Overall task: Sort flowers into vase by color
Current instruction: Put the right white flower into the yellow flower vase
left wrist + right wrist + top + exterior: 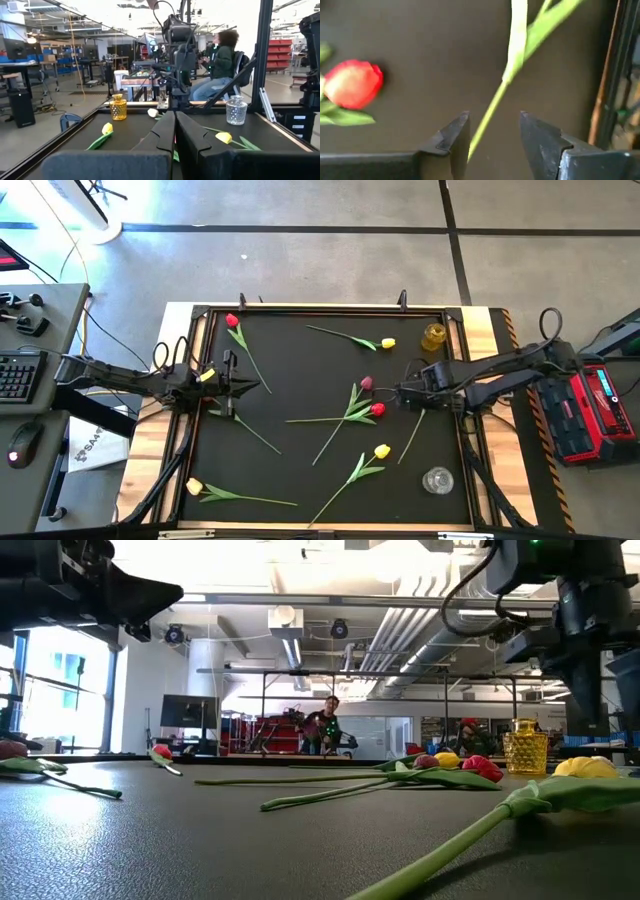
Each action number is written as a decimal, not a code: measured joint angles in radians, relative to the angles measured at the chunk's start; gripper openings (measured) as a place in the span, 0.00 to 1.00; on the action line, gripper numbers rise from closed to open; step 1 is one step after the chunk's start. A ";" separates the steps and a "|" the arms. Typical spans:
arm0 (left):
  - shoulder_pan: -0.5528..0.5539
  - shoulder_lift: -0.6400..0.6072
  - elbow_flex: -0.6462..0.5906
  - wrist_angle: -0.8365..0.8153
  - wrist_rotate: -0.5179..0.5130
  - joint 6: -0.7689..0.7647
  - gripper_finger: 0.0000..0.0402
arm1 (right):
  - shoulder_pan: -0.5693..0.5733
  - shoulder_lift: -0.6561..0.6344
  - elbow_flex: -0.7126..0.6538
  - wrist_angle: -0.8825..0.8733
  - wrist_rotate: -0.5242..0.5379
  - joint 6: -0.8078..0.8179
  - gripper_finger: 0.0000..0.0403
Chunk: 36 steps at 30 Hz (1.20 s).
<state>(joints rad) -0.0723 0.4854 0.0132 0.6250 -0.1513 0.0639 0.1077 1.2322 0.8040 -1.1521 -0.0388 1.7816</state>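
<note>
I am only starting. The yellow vase (434,336) at the far right and the clear vase (437,480) at the near right are both looking empty, and the flowers are all lying on the black mat (300,355). So the whole sorting job is waiting for me.

My right gripper (402,394) is hovering over the right side of the mat. Its fingers are apart, with a thin green stem (487,116) showing between them. I am not pinching it yet. That stem is lying flat and running on a slant, from under my fingers toward the near edge. I cannot tell which head belongs to it. A red tulip (377,410) is lying just left of my fingers, its head pointing right and its long stem reaching left.

My left gripper (238,385) is waiting over the left side, fingers pressed together, holding nothing that I can see.
</note>
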 joint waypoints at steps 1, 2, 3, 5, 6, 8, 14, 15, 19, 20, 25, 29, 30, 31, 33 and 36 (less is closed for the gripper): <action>0.000 0.000 0.000 0.000 0.000 0.000 0.00 | 0.000 0.005 0.000 0.012 0.018 0.007 0.39; 0.000 0.000 0.000 0.000 0.000 0.000 0.00 | -0.001 0.011 0.000 0.015 0.024 0.008 0.38; 0.000 0.000 0.000 0.000 0.000 -0.001 0.00 | -0.001 0.020 0.000 0.011 0.027 0.009 0.38; 0.000 0.000 0.000 0.000 0.000 -0.010 0.00 | 0.000 0.038 0.000 0.000 0.029 0.009 0.37; 0.000 0.000 0.000 -0.002 0.000 -0.012 0.00 | 0.004 0.050 -0.001 0.003 0.028 0.009 0.36; 0.000 0.000 0.000 -0.006 0.005 -0.019 0.00 | 0.015 0.069 -0.020 0.039 0.024 0.014 0.35; 0.000 0.001 0.000 -0.018 0.008 -0.018 0.00 | 0.049 0.068 -0.190 0.261 -0.034 0.077 0.34; 0.000 0.001 0.000 -0.022 0.008 -0.018 0.00 | 0.053 0.062 -0.216 0.288 -0.036 0.086 0.34; 0.000 0.001 -0.001 -0.029 0.007 -0.018 0.00 | 0.072 0.045 -0.280 0.338 -0.032 0.133 0.34; 0.000 0.001 -0.001 -0.029 0.007 -0.018 0.00 | 0.074 0.044 -0.288 0.338 -0.032 0.137 0.34; 0.000 0.001 -0.001 -0.030 0.003 -0.015 0.00 | 0.076 0.046 -0.293 0.329 -0.011 0.140 0.34; 0.000 0.001 -0.001 -0.030 0.003 -0.018 0.00 | 0.075 0.046 -0.294 0.332 -0.004 0.126 0.31; 0.000 0.001 -0.001 -0.031 0.003 -0.017 0.00 | 0.075 0.046 -0.295 0.338 -0.003 0.125 0.29; 0.000 0.001 -0.001 -0.033 0.003 -0.018 0.00 | 0.076 0.047 -0.296 0.346 -0.002 0.125 0.26; 0.000 0.001 -0.001 -0.041 0.003 -0.018 0.00 | 0.080 0.048 -0.297 0.365 0.004 0.124 0.19; 0.000 0.001 -0.001 -0.057 0.003 -0.017 0.00 | 0.088 0.048 -0.297 0.380 0.011 0.121 0.07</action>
<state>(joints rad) -0.0724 0.4862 0.0124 0.5678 -0.1486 0.0465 0.1957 1.2800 0.5070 -0.7724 -0.0277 1.9025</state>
